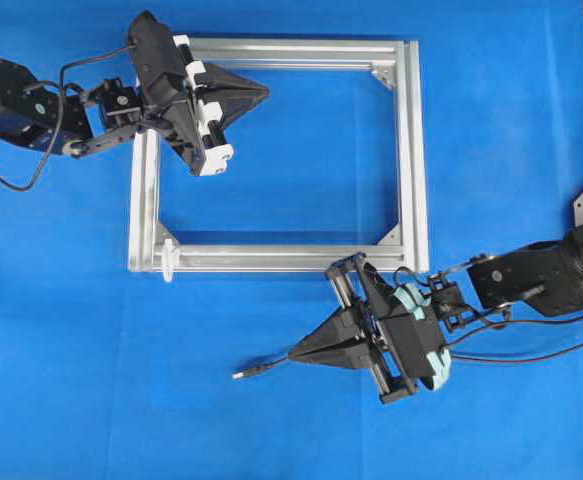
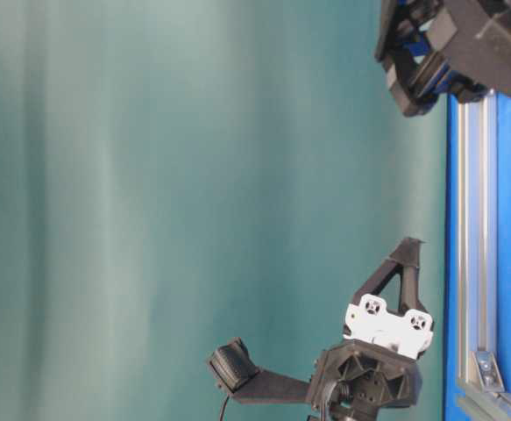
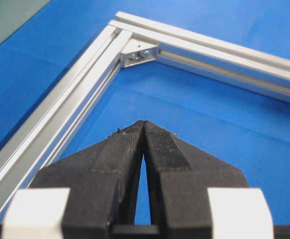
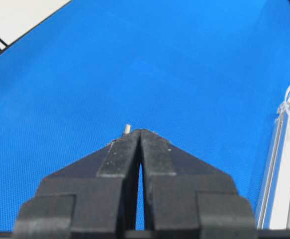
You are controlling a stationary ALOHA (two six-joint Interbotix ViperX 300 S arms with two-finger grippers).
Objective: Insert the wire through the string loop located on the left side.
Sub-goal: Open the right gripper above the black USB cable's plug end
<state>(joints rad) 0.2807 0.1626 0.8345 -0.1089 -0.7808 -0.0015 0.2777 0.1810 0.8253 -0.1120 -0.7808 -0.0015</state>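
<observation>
Overhead: wire [image 1: 263, 368] in right gripper's tips over blue cloth [image 1: 91, 330] below the aluminium frame [image 1: 411, 150], plug pointing left; string loop [image 1: 168, 259] at frame's bottom-left corner. Right gripper [image 1: 296, 354] pinched closed w/ wire held; its wrist cam shows the plug tip. Left gripper [image 3: 144, 124] also closed, empty.

One wire [image 1: 254, 371], one string loop [image 1: 168, 257], one frame [image 1: 412, 150].

Frame: my silver aluminium frame [image 1: 409, 150] lies flat, shaped like a rectangle.
Cloth: my blue cloth [image 1: 511, 120] is under the frame and all around it.
Brackets: small silver corner brackets [image 3: 139, 54] sit inside the frame's corners.
Wall: a green wall [image 2: 150, 175] stands behind.
</observation>
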